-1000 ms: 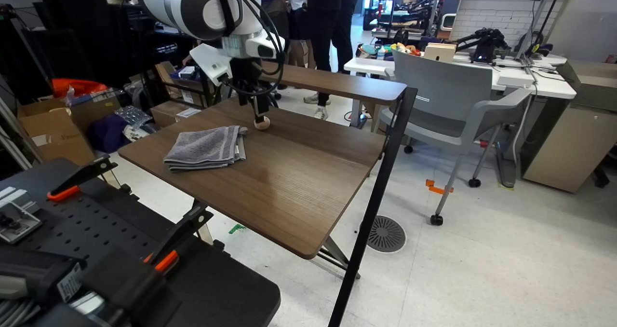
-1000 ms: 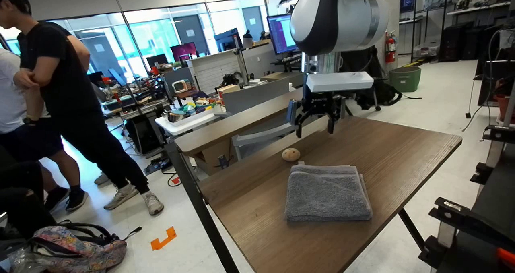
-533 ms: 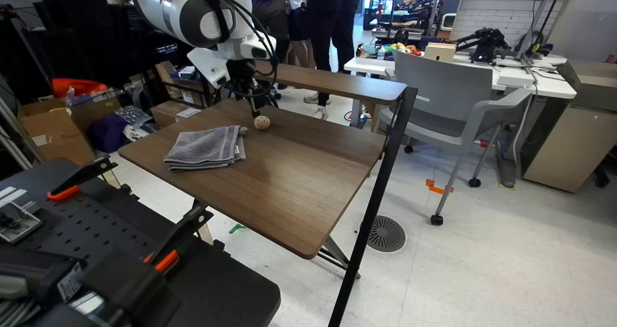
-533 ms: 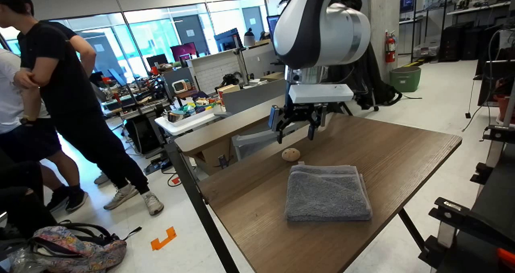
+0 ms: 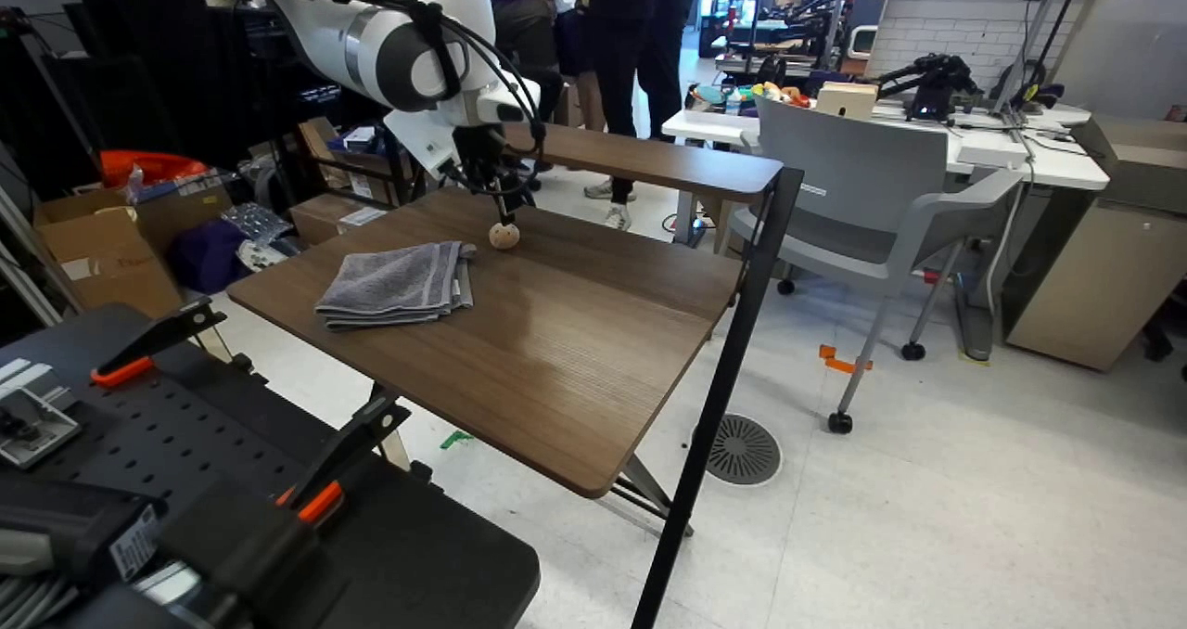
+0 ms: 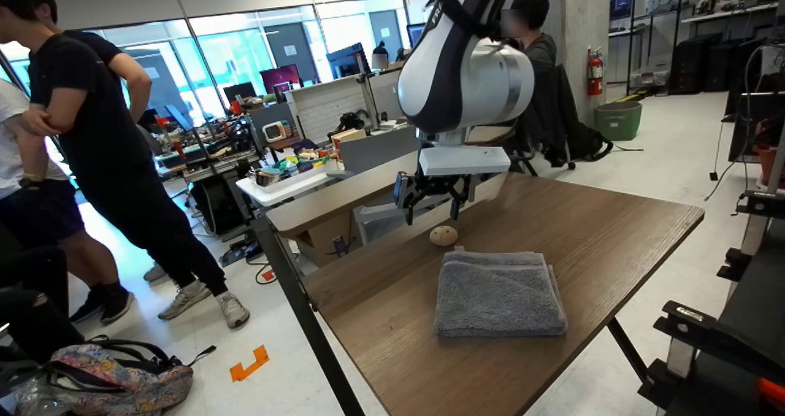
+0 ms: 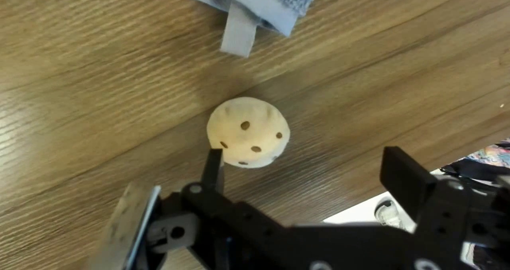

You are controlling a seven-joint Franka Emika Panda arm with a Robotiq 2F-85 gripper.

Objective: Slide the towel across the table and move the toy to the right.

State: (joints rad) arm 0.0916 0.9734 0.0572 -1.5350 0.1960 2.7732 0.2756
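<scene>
The toy, a small tan ball with dark holes, sits on the brown table point(image 5: 575, 360) point(image 6: 613, 232) point(image 7: 358, 83). The toy point(image 5: 504, 236) point(image 6: 443, 235) shows in both exterior views and, in the wrist view, left of centre point(image 7: 249, 132). The grey folded towel point(image 5: 394, 286) point(image 6: 500, 296) lies flat beside it, apart from it. In the wrist view only the towel's corner and tag point(image 7: 275, 3) show at the top. My gripper point(image 5: 507, 211) point(image 6: 432, 218) point(image 7: 303, 154) is open and empty, above the table close to the toy. In the wrist view, its left fingertip overlaps the toy's lower left edge; contact cannot be told.
A raised brown shelf point(image 5: 640, 158) point(image 6: 343, 189) runs along the table's far side, with a black metal post point(image 5: 723, 388) at its end. A grey chair point(image 5: 848, 184) stands beyond. A black bench with clamps point(image 5: 445, 545) stands along the other side. People stand nearby.
My gripper has moved left and down in an exterior view, closer to the toy, and stays open. The toy and towel have not moved.
</scene>
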